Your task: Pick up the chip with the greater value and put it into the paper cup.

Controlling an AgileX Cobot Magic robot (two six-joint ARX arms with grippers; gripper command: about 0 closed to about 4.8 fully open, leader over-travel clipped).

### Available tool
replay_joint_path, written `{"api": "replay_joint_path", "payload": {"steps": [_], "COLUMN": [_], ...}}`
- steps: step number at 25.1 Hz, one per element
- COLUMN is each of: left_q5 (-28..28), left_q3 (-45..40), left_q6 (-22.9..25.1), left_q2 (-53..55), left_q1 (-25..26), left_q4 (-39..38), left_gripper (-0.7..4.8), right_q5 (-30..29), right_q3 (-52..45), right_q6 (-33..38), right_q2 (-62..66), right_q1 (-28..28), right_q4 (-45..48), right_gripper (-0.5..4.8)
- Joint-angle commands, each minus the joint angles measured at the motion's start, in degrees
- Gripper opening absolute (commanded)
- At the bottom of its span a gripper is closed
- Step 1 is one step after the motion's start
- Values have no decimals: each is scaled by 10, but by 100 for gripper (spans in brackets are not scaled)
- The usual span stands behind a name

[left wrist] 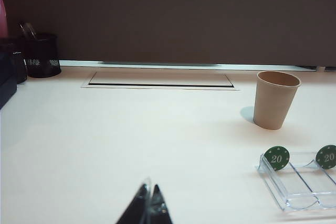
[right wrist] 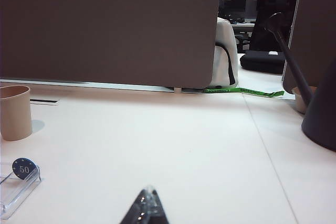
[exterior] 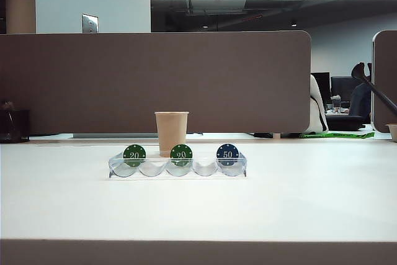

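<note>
Two green chips [exterior: 134, 154] [exterior: 181, 154], one blue chip [exterior: 227, 154], one paper cup [exterior: 171, 131], apparently one tray [exterior: 178, 170].

1. Clear chip tray [exterior: 177, 169] on the table [exterior: 198, 209], near the middle.
2. Standing upright in its slots: "20" chip [exterior: 134, 154] at left, second "20" chip [exterior: 181, 154] mid-tray, "50" chip [exterior: 227, 154] at right.
3. Paper cup [exterior: 171, 132] upright just behind the tray, between the two "20" chips.
4. Partition [exterior: 155, 82] behind the table.
5. Pen holder [left wrist: 41, 55] at far left.
</note>
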Motion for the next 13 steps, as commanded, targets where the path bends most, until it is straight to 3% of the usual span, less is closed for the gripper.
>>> {"api": "replay_joint_path", "payload": {"steps": [1, 7, 13], "left_q5": [-2, 1, 26], "left_q3": [2, 3, 38], "left_q6": [0, 0, 1], "left_q2": [0, 0, 1], "left_q1": [1, 1, 1], "left_q4": [5, 5, -33], "left_gripper": [-5, -5, -5], "right_q5": [1, 0, 0], "right_q3": [-1, 4, 74], "right_q6": [-1, 23, 4], "right_q2": [0, 0, 2], "right_q1": [0, 0, 0], "right_q4": [5, 4, -70], "right_gripper": [-1, -1, -1]}}
